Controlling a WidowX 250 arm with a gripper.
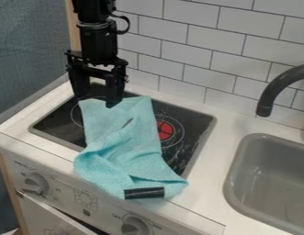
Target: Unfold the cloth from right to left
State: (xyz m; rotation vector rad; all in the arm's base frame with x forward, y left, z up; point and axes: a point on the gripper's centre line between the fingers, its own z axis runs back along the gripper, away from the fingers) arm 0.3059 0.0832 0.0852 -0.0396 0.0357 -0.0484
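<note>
1. Gripper (96, 100): positioned over the rear left part of the stovetop (200, 133), pointing down, at the far end of the cloth (120, 142). The two fingers stand apart, with a gap between them. One fingertip overlaps the cloth's far edge in the view; whether it touches the fabric cannot be determined.
2. Cloth: light blue, lying across the stovetop from the far side to the near side. The near end extends over the front edge of the counter (209, 209). The far portion lies fairly flat, with a small crease; the near portion is bunched and folded over itself.
3. Black strip (144, 193): located on the near end of the cloth, roughly parallel to its lower edge.
4. Burner marking (165, 130): red, round, partly covered by the right side of the cloth.
5. Control knobs (35, 183): two units, mounted on the front panel below the cloth.
6. Sink (264, 170): grey, set into the counter to the right of the stovetop.
7. Faucet (279, 87): dark, curved, above the rear of the sink.
8. Wall (197, 57): white rectangular tiles, behind the counter.
</note>
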